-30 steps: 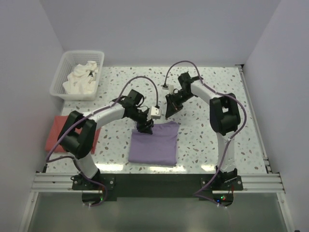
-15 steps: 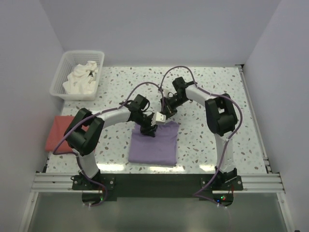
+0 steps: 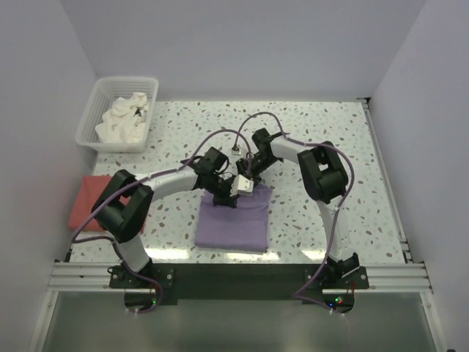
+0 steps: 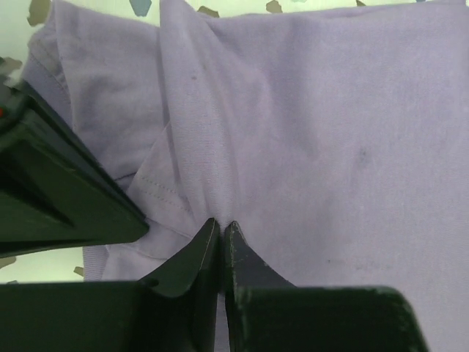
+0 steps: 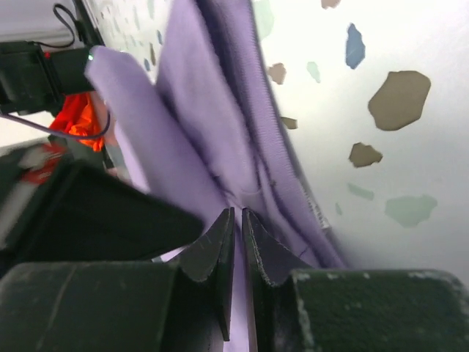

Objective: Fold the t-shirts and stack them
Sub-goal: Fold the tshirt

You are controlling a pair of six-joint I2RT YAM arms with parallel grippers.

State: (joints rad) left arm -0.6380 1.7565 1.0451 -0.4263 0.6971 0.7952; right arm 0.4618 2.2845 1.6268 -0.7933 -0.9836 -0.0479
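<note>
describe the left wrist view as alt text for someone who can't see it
The left end effector is pinched shut on a raised ridge of the lilac t-shirt, which fills most of the frame. A sliver of speckled table shows at the upper left.

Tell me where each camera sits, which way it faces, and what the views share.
Top external: above and behind the arm bases, looking down on the table, left arm, right arm, lilac t-shirt, coral-red t-shirt and basket.
Left wrist: on the left arm, facing down past the left gripper, shut on a lilac fold.
Right wrist: on the right arm, facing low across the table past the right gripper, also shut on lilac cloth.
Shared: all three show the lilac t-shirt.
</note>
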